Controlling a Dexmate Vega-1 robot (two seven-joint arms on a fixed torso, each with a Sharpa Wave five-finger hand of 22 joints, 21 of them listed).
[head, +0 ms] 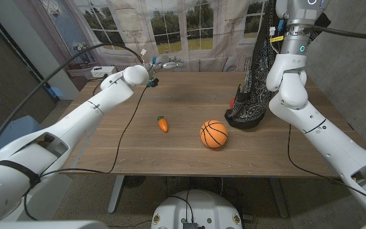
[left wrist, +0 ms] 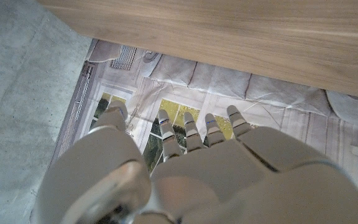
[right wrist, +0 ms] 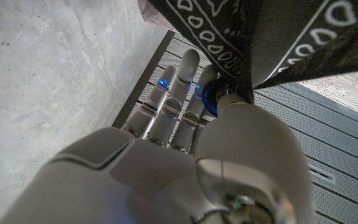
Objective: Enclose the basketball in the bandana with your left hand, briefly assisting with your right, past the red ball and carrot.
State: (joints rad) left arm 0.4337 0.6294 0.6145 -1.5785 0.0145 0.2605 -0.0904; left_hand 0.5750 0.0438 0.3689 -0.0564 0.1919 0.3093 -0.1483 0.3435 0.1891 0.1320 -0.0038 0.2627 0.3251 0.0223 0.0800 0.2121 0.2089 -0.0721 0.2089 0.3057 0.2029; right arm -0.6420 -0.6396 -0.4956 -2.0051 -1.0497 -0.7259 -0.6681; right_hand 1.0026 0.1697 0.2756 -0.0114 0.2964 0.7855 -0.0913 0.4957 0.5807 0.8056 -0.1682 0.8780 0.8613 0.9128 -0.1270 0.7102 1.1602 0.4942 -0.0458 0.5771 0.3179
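The orange basketball (head: 213, 134) sits on the wooden table (head: 170, 152) near the front middle. A small carrot (head: 162, 123) lies to its left. The black patterned bandana (head: 251, 89) hangs from above, its lower end heaped on the table right of the basketball. A bit of something red (head: 232, 102) peeks out at the heap's left edge. My right hand (right wrist: 185, 124) pinches the bandana (right wrist: 272, 43) and holds it up high. My left hand (head: 167, 62) hovers at the table's far edge, its fingers (left wrist: 185, 130) apart and holding nothing.
A black cable (head: 122, 137) trails from my left arm across the left half of the table. Curtained windows (head: 170, 25) stand behind the far edge. My right arm (head: 291, 95) rises over the table's right side.
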